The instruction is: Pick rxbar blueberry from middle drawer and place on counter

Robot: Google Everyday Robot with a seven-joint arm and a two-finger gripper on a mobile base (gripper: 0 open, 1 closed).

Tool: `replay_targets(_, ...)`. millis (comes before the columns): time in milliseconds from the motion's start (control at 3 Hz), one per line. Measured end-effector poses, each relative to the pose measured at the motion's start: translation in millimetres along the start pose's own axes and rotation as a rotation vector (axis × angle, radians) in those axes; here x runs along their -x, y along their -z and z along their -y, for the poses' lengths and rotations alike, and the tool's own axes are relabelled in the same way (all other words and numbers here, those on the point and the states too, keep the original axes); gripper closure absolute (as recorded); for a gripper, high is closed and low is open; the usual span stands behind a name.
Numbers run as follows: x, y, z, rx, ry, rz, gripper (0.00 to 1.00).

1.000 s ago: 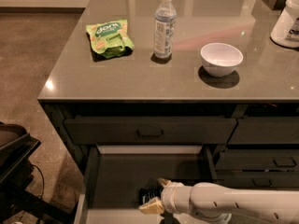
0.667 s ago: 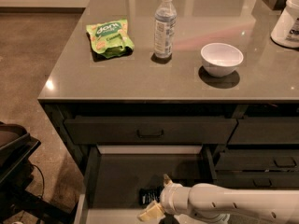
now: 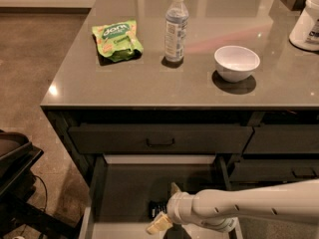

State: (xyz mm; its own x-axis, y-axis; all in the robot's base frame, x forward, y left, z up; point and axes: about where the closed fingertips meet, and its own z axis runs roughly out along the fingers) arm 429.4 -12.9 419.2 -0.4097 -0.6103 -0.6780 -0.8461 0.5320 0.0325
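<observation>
Pincer [image 3: 163, 209] low, fingers [image 3: 156, 226] spread apart

The single camera looks steeply down from high in front of the counter [image 3: 149, 88], facing its cabinet fronts [image 3: 279, 141] at middling range. The open middle drawer [image 3: 124, 185] sits bottom centre, the gripper [image 3: 163, 210] over it, lower centre.

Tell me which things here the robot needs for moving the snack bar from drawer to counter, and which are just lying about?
In the job: rxbar blueberry; middle drawer; counter; gripper, open, down in the drawer at the bar.
Just lying about: green snack bag; water bottle; white bowl; white container at the counter's right edge.
</observation>
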Motion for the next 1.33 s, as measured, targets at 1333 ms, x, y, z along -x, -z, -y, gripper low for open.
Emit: replay_targets(1333,-38,-36,11,0.003,-0.007,-0.078,0.0)
